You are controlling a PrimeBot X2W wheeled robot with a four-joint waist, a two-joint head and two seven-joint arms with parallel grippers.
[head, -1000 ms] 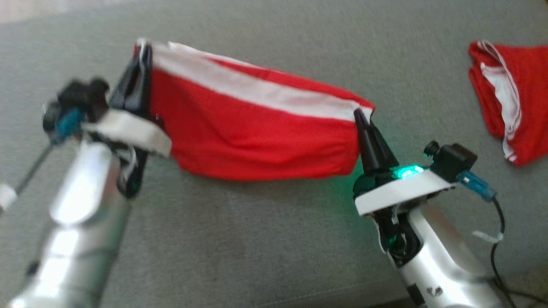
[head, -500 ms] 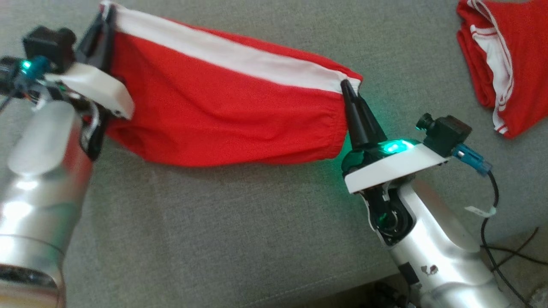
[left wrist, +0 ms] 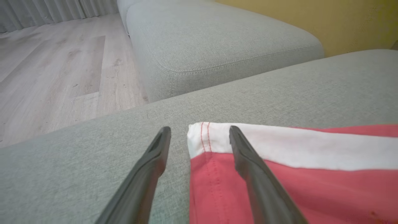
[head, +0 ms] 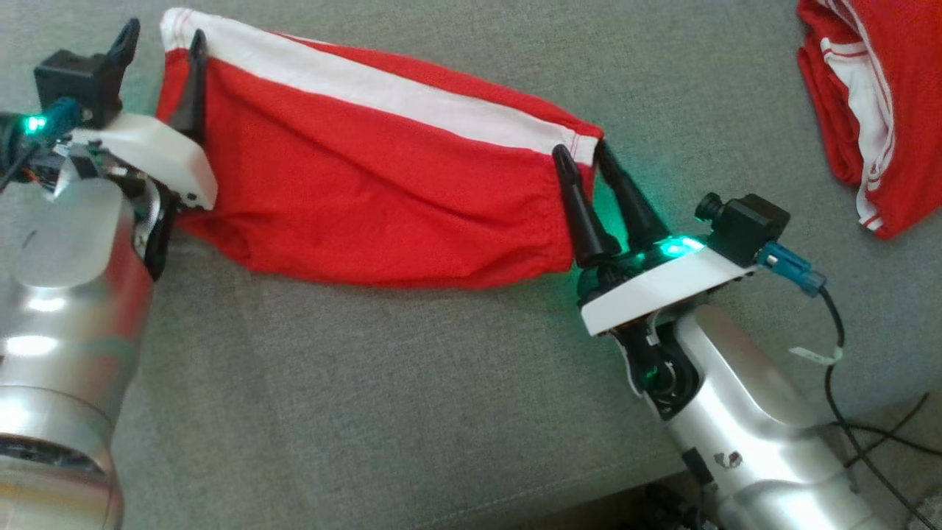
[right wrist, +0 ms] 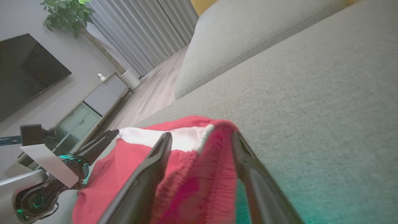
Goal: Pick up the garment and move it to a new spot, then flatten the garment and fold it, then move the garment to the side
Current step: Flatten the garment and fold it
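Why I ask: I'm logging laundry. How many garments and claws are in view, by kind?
Red-and-white garments: 2 (spread garment, other garment)
Claws: 2 (left claw, right claw)
Total: 4

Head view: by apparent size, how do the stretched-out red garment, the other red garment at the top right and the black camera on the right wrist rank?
1. Stretched-out garment, clearly largest.
2. Other garment; the picture's edge cuts it off, so its full size is unsure.
3. Black camera, smallest.
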